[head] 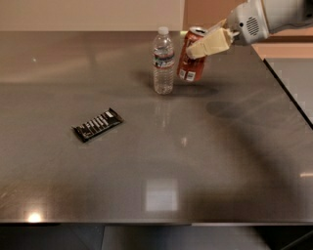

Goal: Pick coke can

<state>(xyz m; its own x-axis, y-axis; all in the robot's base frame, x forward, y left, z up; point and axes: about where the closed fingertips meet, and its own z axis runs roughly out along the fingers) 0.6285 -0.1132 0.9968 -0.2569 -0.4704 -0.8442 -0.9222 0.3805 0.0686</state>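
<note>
Brushed grey metal table, seen from its near edge, where two pale light reflections lie on the sheen and a dark gap shows below the rim. At left, in the middle ground, a black snack wrapper lies flat and skewed; its white markings are too small to read. Farther back, near the centre, a clear water bottle with a white cap stands upright; its label band carries dark print that cannot be read. Just right of the bottle and close beside it, the coke can is clasped by the gripper. One cream finger lies across the can's near upper side, while the other is mostly hidden behind it. The can's long axis is near vertical but tilted, with the silver top leaning right and away. Its base appears well clear of the table, above a dark shadow. A white patch near the base bears small illegible print, and no brand lettering can be made out. The white arm enters from the far right. A second grey surface adjoins at right, beyond a dark seam. A pale wall closes the far side.
</note>
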